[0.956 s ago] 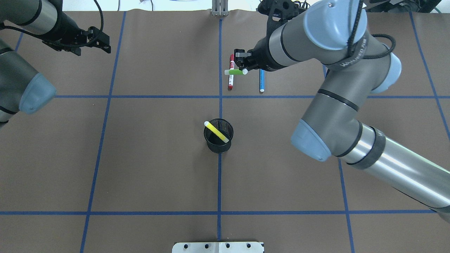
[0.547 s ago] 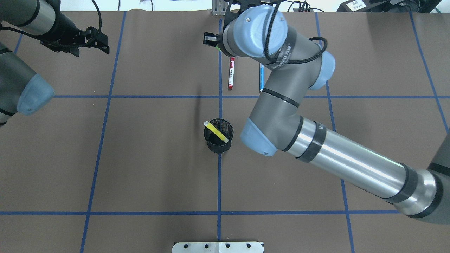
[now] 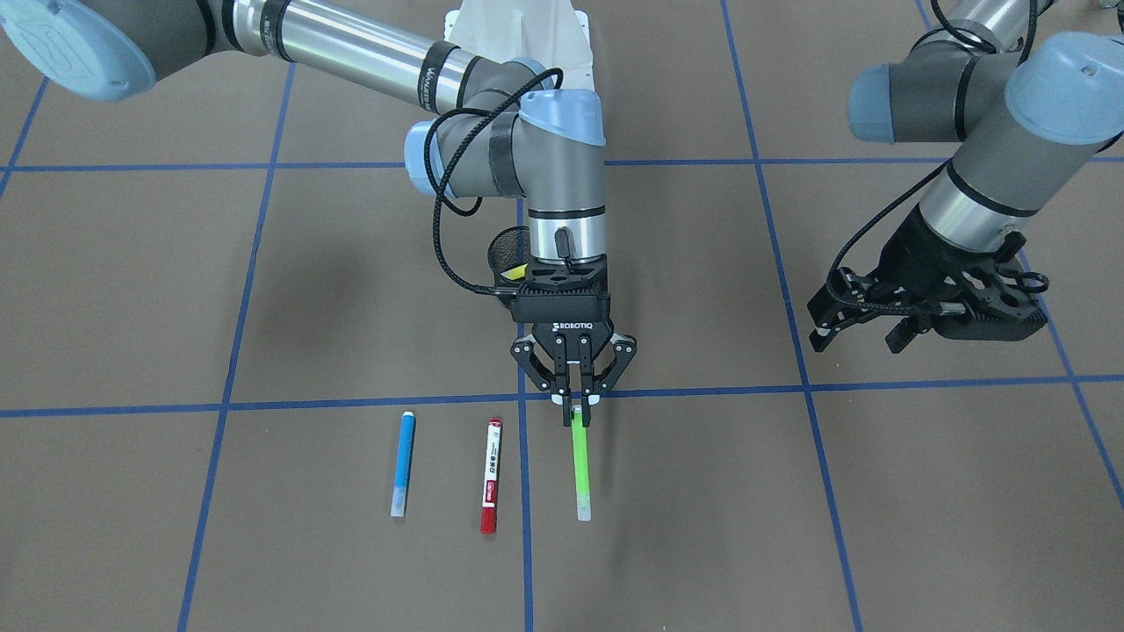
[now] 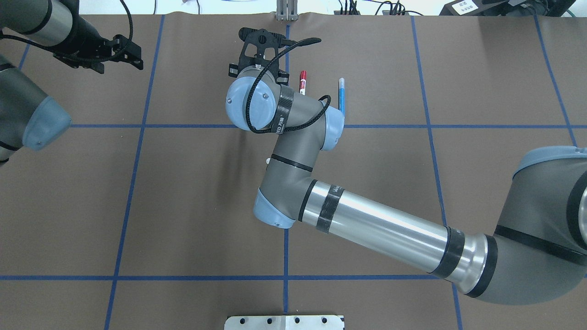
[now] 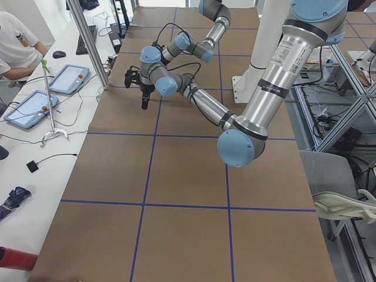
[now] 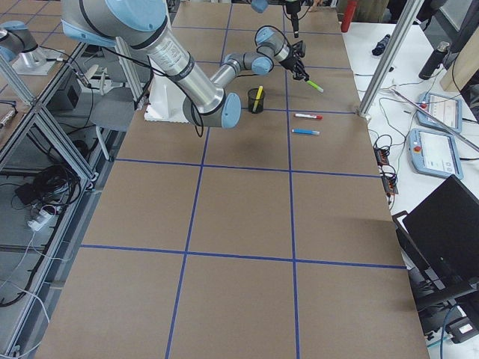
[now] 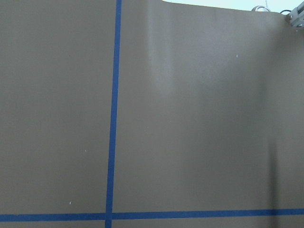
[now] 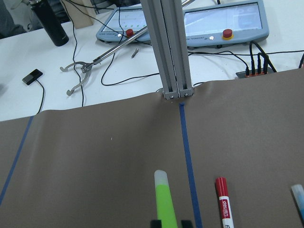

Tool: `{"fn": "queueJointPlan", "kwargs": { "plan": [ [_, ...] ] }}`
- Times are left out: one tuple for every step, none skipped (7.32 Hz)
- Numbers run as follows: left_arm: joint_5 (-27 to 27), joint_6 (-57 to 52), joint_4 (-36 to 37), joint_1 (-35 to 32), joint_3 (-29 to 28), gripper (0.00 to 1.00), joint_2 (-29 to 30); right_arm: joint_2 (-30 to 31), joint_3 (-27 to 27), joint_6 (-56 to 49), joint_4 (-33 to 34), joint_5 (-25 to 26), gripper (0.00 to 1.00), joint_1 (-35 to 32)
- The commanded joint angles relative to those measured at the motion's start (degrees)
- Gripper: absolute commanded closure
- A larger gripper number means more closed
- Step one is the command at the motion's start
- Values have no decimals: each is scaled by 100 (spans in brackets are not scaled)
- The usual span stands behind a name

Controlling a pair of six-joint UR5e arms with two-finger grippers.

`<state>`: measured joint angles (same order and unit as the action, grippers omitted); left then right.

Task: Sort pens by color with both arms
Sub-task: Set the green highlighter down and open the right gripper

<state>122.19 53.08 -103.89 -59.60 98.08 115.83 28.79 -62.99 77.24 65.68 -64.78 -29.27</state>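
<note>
My right gripper is shut on one end of the green pen and holds it just left of the centre line, pointing at the far edge; the pen also shows in the right wrist view. The red pen and the blue pen lie side by side on the table beside it. The yellow pen stands in the black mesh cup, mostly hidden under my right arm in the overhead view. My left gripper is open and empty, far off at the back left.
An aluminium post stands at the far edge on the centre line. The white base plate is at the near edge. Blue tape lines grid the brown table. Tablets and cables lie beyond the far edge.
My right arm swung left with the green pen, from crosswise over the red pen to left of the centre line, turning it lengthwise. My left arm has not moved.
</note>
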Motion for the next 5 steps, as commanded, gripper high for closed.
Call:
{"fn": "queueJointPlan", "kwargs": {
  "plan": [
    [-2,0,0,9,0,2,10,-120,497,19,-47,246,100,123],
    [-2,0,9,9,-17,2,36,-102,533,10,-38,255,100,193],
    [-2,0,18,9,-17,2,45,-32,550,-7,-38,403,100,264],
    [-11,0,18,9,-9,2,54,-14,594,-16,-38,631,100,299],
    [-11,9,18,9,-9,2,54,-14,594,-42,-90,686,100,291]
  ]
}}
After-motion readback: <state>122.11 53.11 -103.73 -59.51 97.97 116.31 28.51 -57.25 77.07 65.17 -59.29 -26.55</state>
